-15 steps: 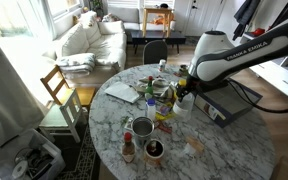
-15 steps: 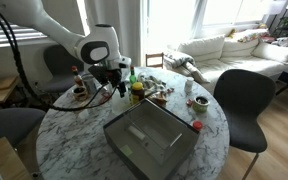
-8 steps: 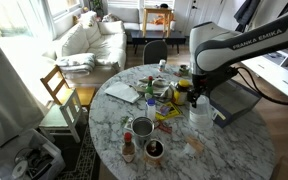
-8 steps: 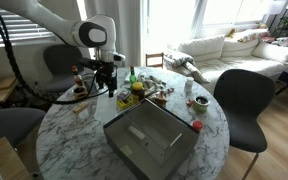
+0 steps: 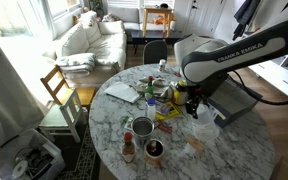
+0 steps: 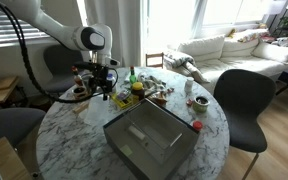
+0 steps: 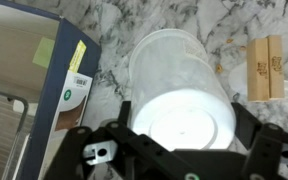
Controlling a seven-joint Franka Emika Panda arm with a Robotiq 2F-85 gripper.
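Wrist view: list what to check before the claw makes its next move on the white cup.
1. White cup sits between the fingers of the claw: ok.
2. Claw open, one finger on each side of the cup: ok.
3. Fingers touching the cup wall: ok, they hold the cup above the table.
4. Cup upside down, held tilted above the marble table: ok.
5. Cup contents: cannot tell, the upturned base hides the inside.
6. Neighbours clear of the cup: ok. The grey box lies close on one side and the wooden block on the other, both apart from the cup.
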